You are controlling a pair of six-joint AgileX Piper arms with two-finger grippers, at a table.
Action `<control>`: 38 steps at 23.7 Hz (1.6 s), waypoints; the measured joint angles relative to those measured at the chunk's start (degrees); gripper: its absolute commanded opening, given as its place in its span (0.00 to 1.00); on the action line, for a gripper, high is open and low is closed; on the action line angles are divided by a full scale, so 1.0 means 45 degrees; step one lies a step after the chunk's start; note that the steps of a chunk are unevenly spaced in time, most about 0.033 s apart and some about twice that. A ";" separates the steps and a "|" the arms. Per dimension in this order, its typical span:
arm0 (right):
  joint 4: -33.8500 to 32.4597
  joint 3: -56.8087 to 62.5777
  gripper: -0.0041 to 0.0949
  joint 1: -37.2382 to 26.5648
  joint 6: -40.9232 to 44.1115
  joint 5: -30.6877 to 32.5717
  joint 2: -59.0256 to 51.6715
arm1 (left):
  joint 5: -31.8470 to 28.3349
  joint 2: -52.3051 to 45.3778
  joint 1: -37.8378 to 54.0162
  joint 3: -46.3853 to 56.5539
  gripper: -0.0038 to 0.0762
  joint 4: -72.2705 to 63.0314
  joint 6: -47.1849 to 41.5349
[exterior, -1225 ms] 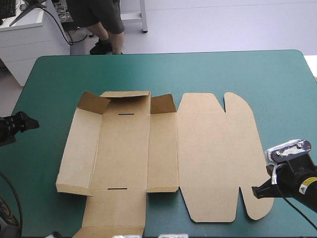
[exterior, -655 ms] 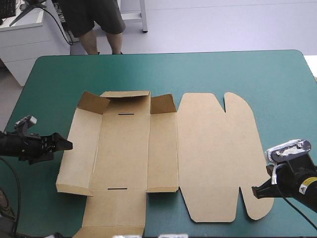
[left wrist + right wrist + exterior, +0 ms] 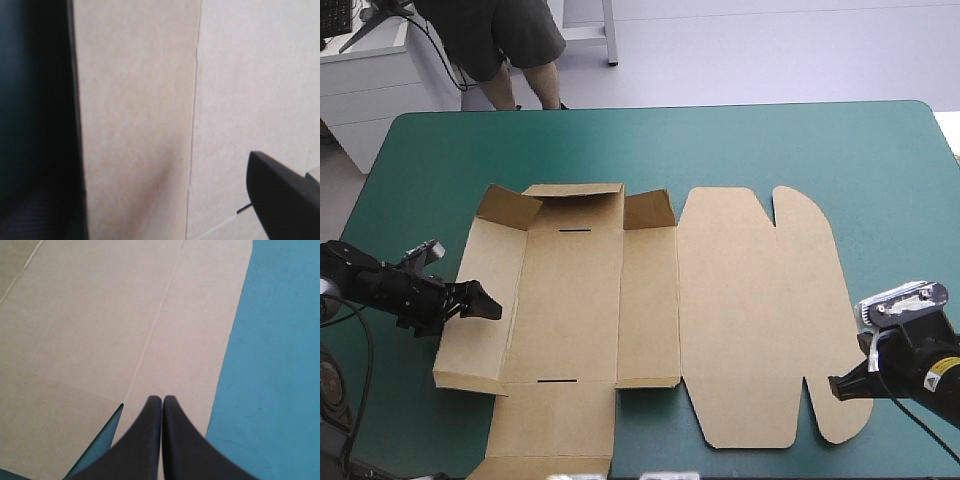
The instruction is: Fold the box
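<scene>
Box (image 3: 570, 300): creased, slotted brown board

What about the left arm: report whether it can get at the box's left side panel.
Probably yes: the left gripper sits at the left side panel of the box, jaws apart, and nothing lies in its way.

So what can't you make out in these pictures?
- The box's near flap: high view, cut off by the picture's bottom edge.
- The left gripper: left wrist view, one finger lost in dark blur.
- The right gripper: how high its shut fingers are above the lid; no view shows the gap.
</scene>
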 measured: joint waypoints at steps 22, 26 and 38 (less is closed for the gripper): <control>0.0000 0.0000 0.03 0.0000 -0.0010 0.0000 0.0000 | 0.0318 0.0643 -0.0173 -0.0038 0.04 -0.0602 -0.0514; 0.0000 0.0000 0.03 0.0000 -0.0025 0.0000 0.0000 | 0.0358 0.0586 -0.0254 -0.0038 0.04 -0.0809 -0.0114; 0.0000 0.0000 0.03 0.0000 -0.0034 -0.0486 0.0000 | 0.0200 0.0183 -0.3986 -0.5382 0.04 0.2278 -0.0343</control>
